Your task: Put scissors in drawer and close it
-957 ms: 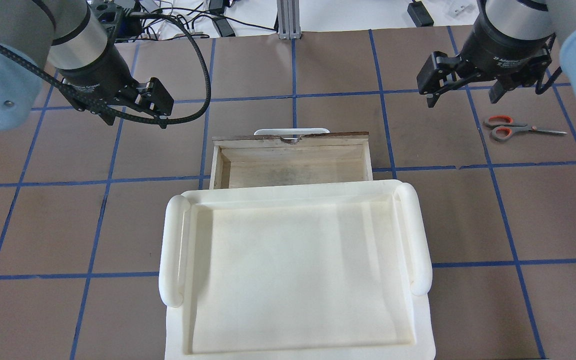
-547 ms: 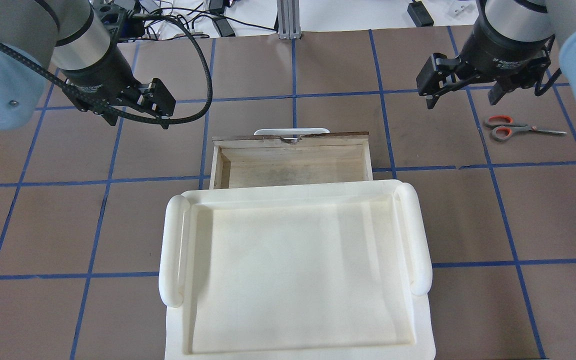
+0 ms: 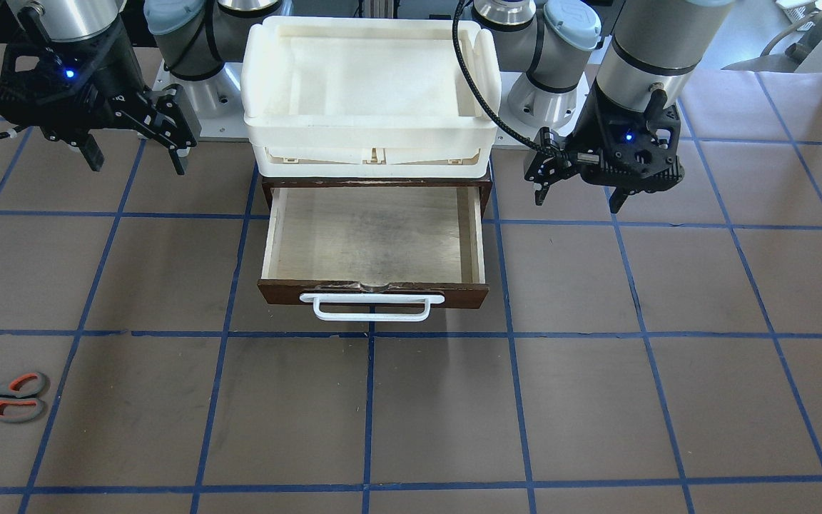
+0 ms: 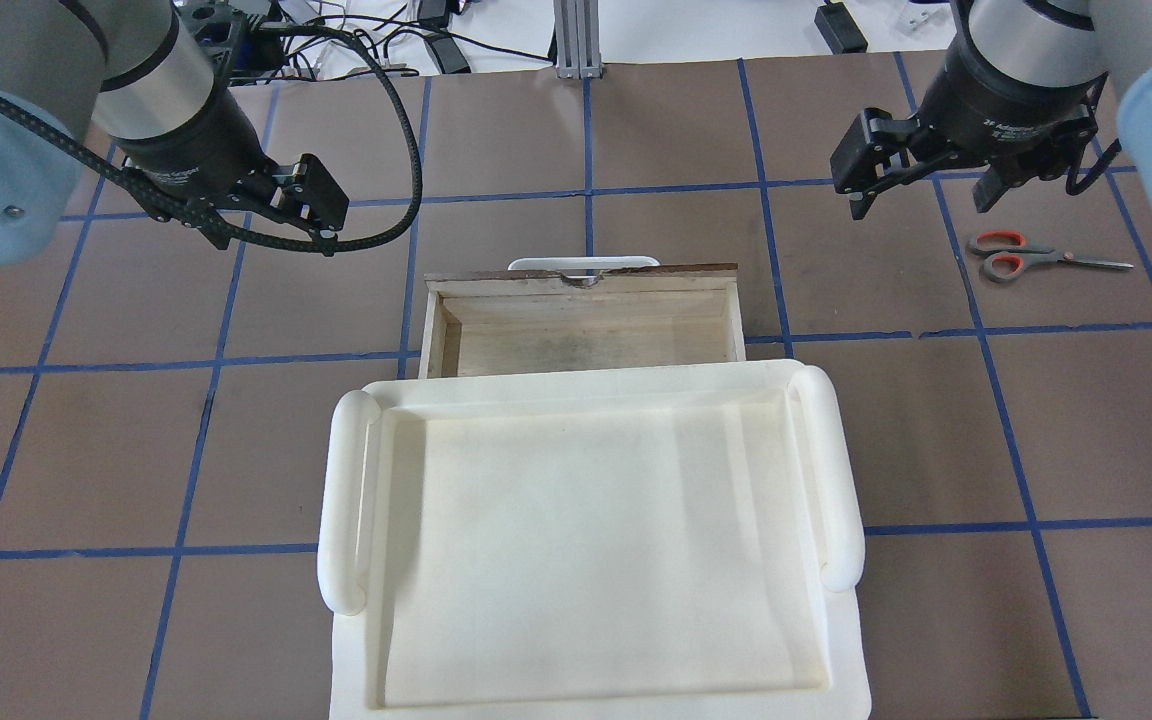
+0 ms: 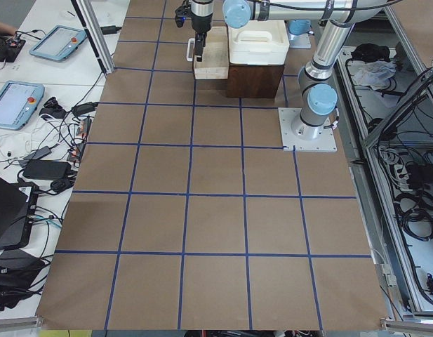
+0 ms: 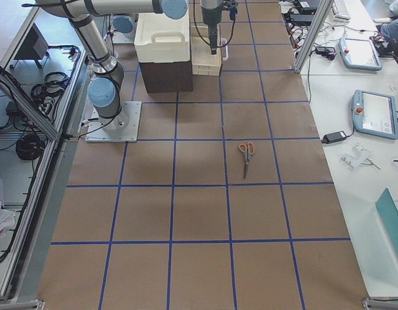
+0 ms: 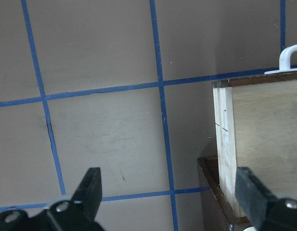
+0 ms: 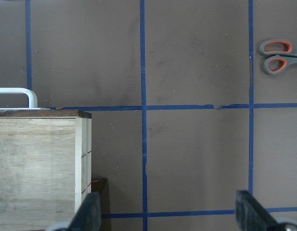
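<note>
The scissors [image 4: 1021, 255] lie flat on the brown table at the right, handles toward the drawer and blades pointing right. They also show in the front view [image 3: 8, 396] and the right wrist view [image 8: 278, 55]. The drawer [image 4: 586, 278] is pulled open and empty, with its pale interior showing and its white handle [image 3: 372, 308] at the front. My right gripper [image 4: 921, 200] is open and empty, hovering just left of the scissors. My left gripper [image 4: 271, 225] is open and empty, hovering left of the drawer [image 7: 225, 144].
A large white plastic tray [image 4: 356, 500] sits on top of the dark cabinet [image 3: 375, 187] that holds the drawer. Blue tape lines grid the table. Cables and devices lie beyond the far table edge.
Both arms have shifted only slightly. The scissors and the drawer have not moved.
</note>
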Robot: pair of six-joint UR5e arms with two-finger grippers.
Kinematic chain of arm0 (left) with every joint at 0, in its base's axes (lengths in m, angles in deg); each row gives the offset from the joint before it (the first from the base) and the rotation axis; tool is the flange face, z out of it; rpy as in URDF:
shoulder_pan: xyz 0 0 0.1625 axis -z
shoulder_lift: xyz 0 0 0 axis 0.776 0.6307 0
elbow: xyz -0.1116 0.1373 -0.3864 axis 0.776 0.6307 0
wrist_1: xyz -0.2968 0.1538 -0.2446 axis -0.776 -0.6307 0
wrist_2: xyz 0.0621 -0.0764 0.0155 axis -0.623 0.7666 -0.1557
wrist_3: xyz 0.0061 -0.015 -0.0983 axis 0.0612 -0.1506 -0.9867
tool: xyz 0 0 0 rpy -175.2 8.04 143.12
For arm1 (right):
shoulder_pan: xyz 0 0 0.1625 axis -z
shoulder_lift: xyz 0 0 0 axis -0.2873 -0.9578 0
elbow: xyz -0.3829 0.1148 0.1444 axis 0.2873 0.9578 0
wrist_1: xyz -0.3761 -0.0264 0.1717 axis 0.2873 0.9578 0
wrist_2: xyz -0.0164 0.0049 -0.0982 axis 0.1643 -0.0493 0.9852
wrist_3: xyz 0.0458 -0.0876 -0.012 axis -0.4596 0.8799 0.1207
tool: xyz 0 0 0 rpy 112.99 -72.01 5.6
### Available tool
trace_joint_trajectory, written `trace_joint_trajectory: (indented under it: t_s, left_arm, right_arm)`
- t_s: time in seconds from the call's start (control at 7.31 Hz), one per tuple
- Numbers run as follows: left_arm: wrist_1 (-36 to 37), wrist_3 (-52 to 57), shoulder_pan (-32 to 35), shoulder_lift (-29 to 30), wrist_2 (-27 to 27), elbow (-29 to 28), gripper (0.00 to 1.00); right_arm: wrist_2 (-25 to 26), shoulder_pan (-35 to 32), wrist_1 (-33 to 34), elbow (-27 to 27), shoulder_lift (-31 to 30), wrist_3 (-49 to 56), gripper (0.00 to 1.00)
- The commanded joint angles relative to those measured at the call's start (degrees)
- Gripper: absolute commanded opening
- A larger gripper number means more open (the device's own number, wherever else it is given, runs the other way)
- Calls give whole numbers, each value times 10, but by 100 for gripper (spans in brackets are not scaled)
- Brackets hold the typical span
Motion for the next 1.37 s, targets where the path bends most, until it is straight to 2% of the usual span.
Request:
trace_joint_trajectory:
  t_s: [0.0, 1.23]
  left_arm:
    - [0, 0, 0, -2, 0, 1, 100]
    - [1, -8, 1, 8, -1, 1, 100]
  right_arm:
    - [2, 0, -3, -1, -2, 0, 100]
    - [-2, 2, -9, 1, -4, 1, 100]
